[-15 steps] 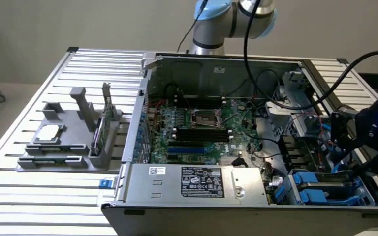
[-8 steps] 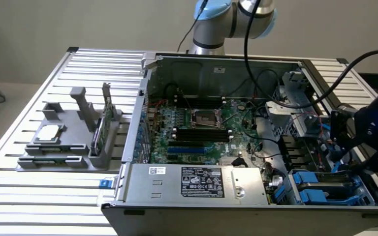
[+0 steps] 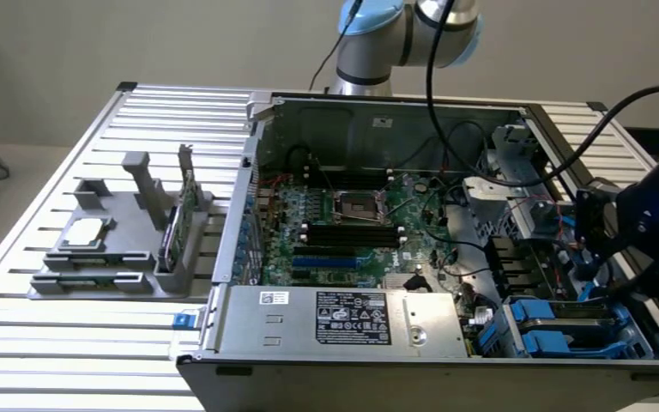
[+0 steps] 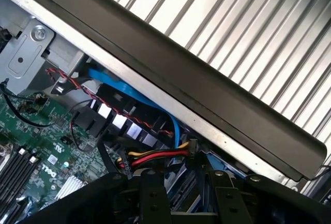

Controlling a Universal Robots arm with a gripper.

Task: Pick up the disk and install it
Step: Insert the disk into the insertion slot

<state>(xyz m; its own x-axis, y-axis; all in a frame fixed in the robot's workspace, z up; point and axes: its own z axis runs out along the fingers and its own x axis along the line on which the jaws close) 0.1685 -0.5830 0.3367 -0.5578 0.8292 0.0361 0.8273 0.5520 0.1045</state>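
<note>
The disk (image 3: 570, 326), silver-grey between blue carrier rails, lies in the drive bay at the near corner of the open computer case (image 3: 250, 172), on the exterior view's right. My gripper (image 3: 637, 245), dark and bulky, hangs just above that bay, close to the case's side wall. In the wrist view the gripper (image 4: 183, 200) looks down past red and yellow wires (image 4: 155, 154) into the bay. Whether the gripper touches the disk is hidden.
A grey fixture (image 3: 100, 257) on the slatted table (image 3: 32, 343) holds a small silver chip (image 3: 87, 232) and an upright green card (image 3: 175, 227). The power supply (image 3: 341, 318), the motherboard (image 3: 341, 223), a blue cable (image 4: 134, 97) and the case rim (image 4: 170, 74) crowd the bay.
</note>
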